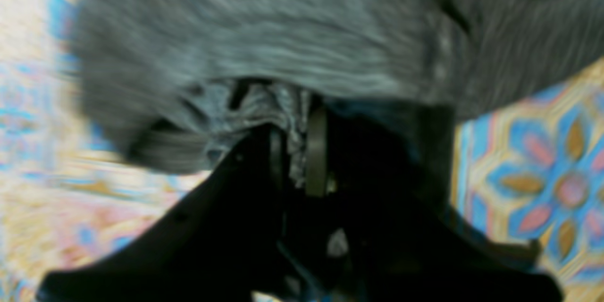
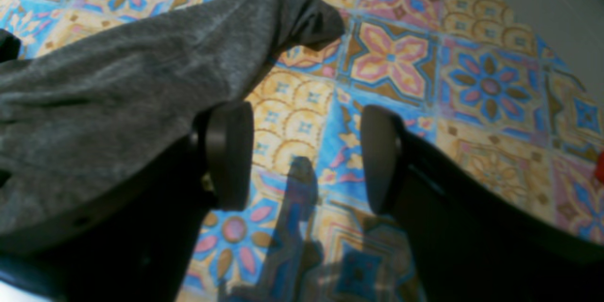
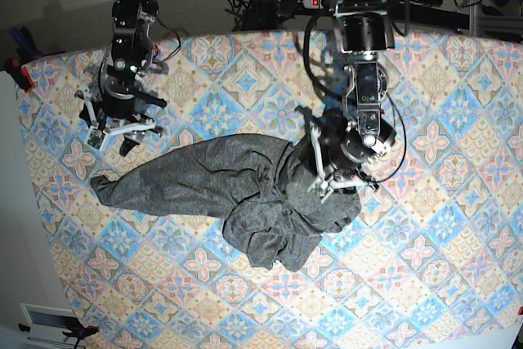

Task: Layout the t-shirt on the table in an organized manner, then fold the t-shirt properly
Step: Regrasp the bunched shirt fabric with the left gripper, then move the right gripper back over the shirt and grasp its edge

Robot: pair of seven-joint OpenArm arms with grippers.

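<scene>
Your left gripper [image 1: 295,151] pinches bunched shirt [image 3: 245,185] cloth at the heap's right end in the base view. The shirt stretches leftward across the table [image 3: 441,234] toward your right gripper [image 2: 306,155], spread and empty, beside the far tip.

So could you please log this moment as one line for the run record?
left pincer: shut on t-shirt | right pincer: open, empty, beside shirt | t-shirt: crumpled on table, not laid out

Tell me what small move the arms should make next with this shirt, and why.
Probably the left claw, shut on a bunched fold of the t-shirt, should pull it outward to spread the heap. The right claw is open and empty over the table.
</scene>
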